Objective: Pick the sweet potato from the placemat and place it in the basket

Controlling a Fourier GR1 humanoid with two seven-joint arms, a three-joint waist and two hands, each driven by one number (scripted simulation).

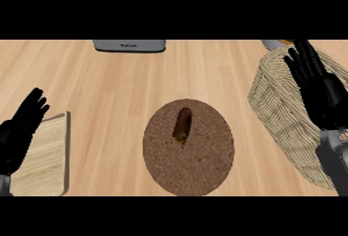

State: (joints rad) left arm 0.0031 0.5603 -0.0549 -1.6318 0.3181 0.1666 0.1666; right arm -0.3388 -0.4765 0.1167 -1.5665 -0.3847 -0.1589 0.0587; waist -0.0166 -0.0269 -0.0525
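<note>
At the near left, the robot's left hand [19, 133] shows by the view's edge, black fingers straight and pointing away, holding nothing; it lies over the left part of a pale rectangular wooden board [46, 159] that rests flat on the light wood-grain worktop [108, 87]. At the near right, the grey right forearm comes in from the lower edge and passes over the woven beige wicker basket [282, 115], which stands at the worktop's right side. The right hand [316, 85] is above the basket, its black fingers straight and spread a little, reaching toward the far rim, with nothing in its hold.

Between board and basket, near the middle of the view, lies a dark brown oval placemat [189, 159] with a coarse speckled texture, longer from near to far. On its far half rests the sweet potato [182, 124]: a slim, elongated root, dark reddish-brown, lying roughly lengthwise along the mat with its far end rounded and darker. Its near end shows a small orange-yellow patch. It lies well apart from both hands and clear of the basket.

Farther off, at the far edge of the worktop, a grey flat-fronted appliance [129, 45] with a small dark marking is partly cut off by the view's edge. A grey rounded object [275, 44] peeks out beyond the basket's far rim; what it is cannot be told.
</note>
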